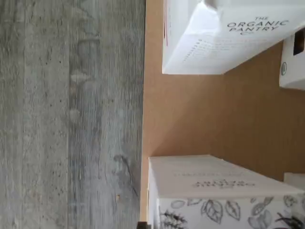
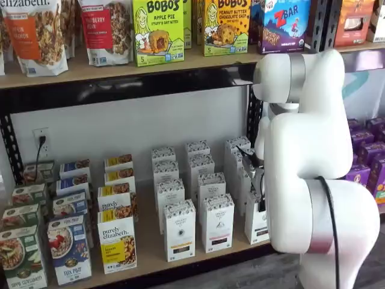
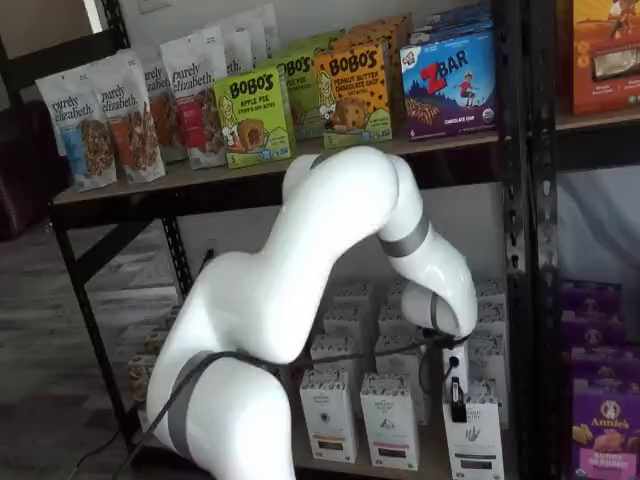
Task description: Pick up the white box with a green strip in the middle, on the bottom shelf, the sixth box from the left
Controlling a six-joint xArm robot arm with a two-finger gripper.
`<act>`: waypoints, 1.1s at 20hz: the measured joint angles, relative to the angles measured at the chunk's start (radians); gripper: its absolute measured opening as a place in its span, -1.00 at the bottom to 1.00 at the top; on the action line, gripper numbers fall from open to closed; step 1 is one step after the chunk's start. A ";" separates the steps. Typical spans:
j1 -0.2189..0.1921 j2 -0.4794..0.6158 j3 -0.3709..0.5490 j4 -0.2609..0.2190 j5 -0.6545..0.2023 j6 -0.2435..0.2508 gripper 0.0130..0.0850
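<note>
The white arm (image 3: 300, 300) fills the foreground, its claw (image 3: 457, 395) at the top of the white box (image 3: 473, 440) on the bottom shelf (image 2: 198, 256); the grasp step is in hand, the fingers are open, and the next move calls for a firm closure before lifting.

Bobo's boxes (image 2: 157, 30): more than two, in both shelf views
Z Bar boxes (image 2: 284, 24): several
Purely Elizabeth bags (image 3: 75, 130): two in a shelf view
Front-row white cartons (image 2: 179, 230): three
Arms (image 2: 307, 180): one
</note>
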 joint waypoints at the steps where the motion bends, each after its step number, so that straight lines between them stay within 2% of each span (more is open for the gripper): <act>1: -0.001 0.001 -0.005 -0.011 0.012 0.010 0.56; 8: -0.003 -0.006 0.000 -0.009 0.013 0.006 0.56; 10: -0.003 -0.007 0.002 -0.008 0.009 0.004 0.33; 13: -0.003 -0.009 0.004 -0.011 0.006 0.006 0.22; 15: -0.004 -0.013 0.010 -0.017 0.004 0.011 0.00; 16: -0.004 -0.016 0.014 -0.019 0.004 0.012 0.00; 22: -0.012 -0.069 0.078 -0.098 0.002 0.076 0.00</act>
